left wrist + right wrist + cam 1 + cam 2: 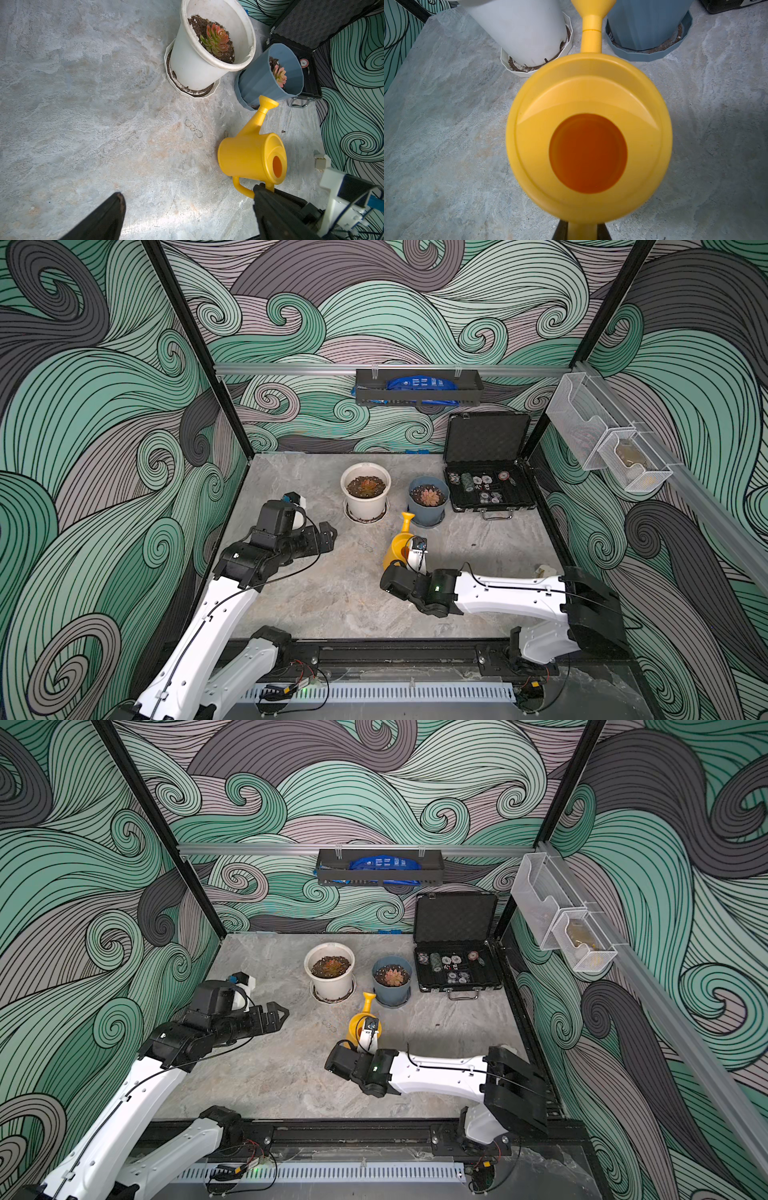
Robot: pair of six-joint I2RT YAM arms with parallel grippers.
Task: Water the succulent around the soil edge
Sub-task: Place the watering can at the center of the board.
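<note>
Can (589,133): your right gripper (582,231) clamps its handle, spout aimed between the pots, ready to pour.
Left gripper (327,536): wide, empty (kept clear).
Succulents (366,486): in white pot (365,508) and blue pot (428,515), near the table (332,601) far edge.

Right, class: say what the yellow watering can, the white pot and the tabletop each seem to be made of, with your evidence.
The watering can: likely moulded plastic, smooth, glossy; uniform yellow with highlights and a seam ring on the spout. The white pot: probably plastic, matte, scuffed and soil-stained. The tabletop: grey marbled stone or a stone-print laminate; veining shows, which one is unclear.
</note>
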